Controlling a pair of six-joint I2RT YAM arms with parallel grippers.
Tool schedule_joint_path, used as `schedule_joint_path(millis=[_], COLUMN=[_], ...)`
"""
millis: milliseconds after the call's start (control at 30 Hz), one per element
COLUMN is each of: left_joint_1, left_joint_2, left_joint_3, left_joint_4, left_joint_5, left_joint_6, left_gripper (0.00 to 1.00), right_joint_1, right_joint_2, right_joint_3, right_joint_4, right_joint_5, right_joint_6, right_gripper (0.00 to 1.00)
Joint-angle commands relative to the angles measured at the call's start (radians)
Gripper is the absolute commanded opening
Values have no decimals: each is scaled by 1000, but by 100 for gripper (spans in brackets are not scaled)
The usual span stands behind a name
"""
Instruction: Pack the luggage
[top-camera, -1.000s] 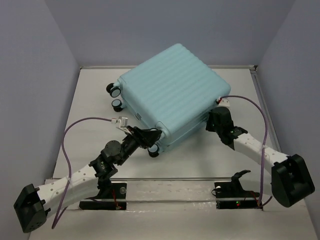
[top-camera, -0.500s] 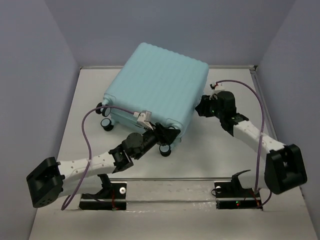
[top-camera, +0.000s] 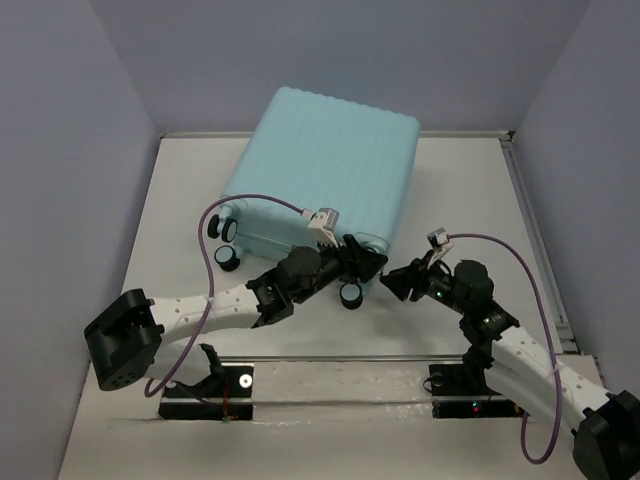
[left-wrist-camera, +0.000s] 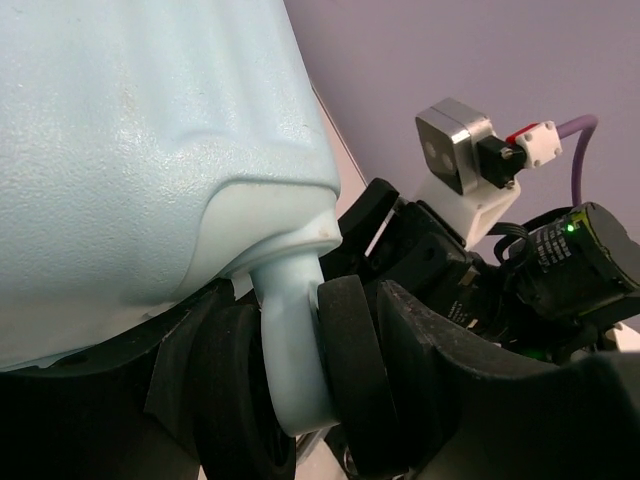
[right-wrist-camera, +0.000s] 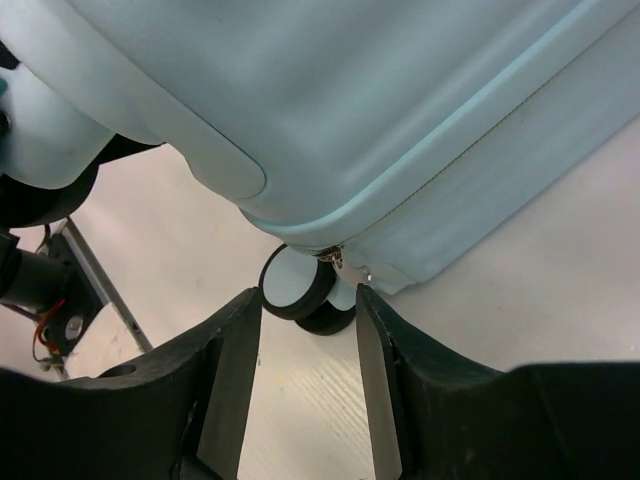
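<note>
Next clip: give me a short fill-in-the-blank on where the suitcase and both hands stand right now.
The luggage lies on the table with its shell ____.
The left hand is clamped on a caster at the luggage's near ____.
The right hand holds nothing; its jaws are ____.
Missing: closed; corner; open.

- Luggage (top-camera: 325, 170): lg pale aqua-blue hard-shell case w/ horiz. ribbed shell, closed, zip seam shut.
- Lay broad side down on tabletop (top-camera: 470, 220), mid-to-far area, at an angle to the edges.
- Blk-and-white caster wheels (top-camera: 350, 293) sat along its near end.
</note>
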Motion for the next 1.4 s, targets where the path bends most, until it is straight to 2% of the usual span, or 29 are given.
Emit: schedule_joint_path(millis=[0, 367, 733, 900, 1000, 1100, 1133, 1167, 1233, 1267, 1367], left_joint_1=[5, 16, 19, 18, 19, 27, 39, 48, 65, 79, 88], left_joint_2=[13, 4, 7, 7, 8, 20, 25, 34, 46, 62, 101], left_joint_3=[61, 59, 56, 56, 61, 91, 101, 108, 137, 148, 196], left_joint_4=[49, 41, 37, 37, 35, 29, 29, 27, 27, 26, 27], left_joint_5=[57, 86, 92, 92, 95, 103, 109, 114, 126, 159, 196], left_joint_6=[37, 33, 31, 30, 31, 37, 39, 39, 36, 33, 19], left_gripper=[6, 6, 6, 6, 6, 6, 6, 6, 6, 6, 6], right_joint_1=[17, 27, 36, 36, 45, 138, 173, 265, 364, 411, 571], right_joint_2=[15, 246, 319, 342, 346, 308, 284, 267, 237, 213, 193], right_joint_3=[-29, 9, 9, 3, -12, -14, -12, -12, -21, -23, -40], right_joint_4=[127, 289, 429, 489, 517, 458, 402, 373, 325, 276, 251], right_joint_5=[7, 83, 64, 47, 75, 159, 235, 280, 374, 486, 675], right_joint_6=[24, -58, -101, -95, -77, -45, -40, -32, -6, 21, 73], right_gripper=[50, 49, 48, 26, 8, 7, 7, 7, 7, 7, 7])
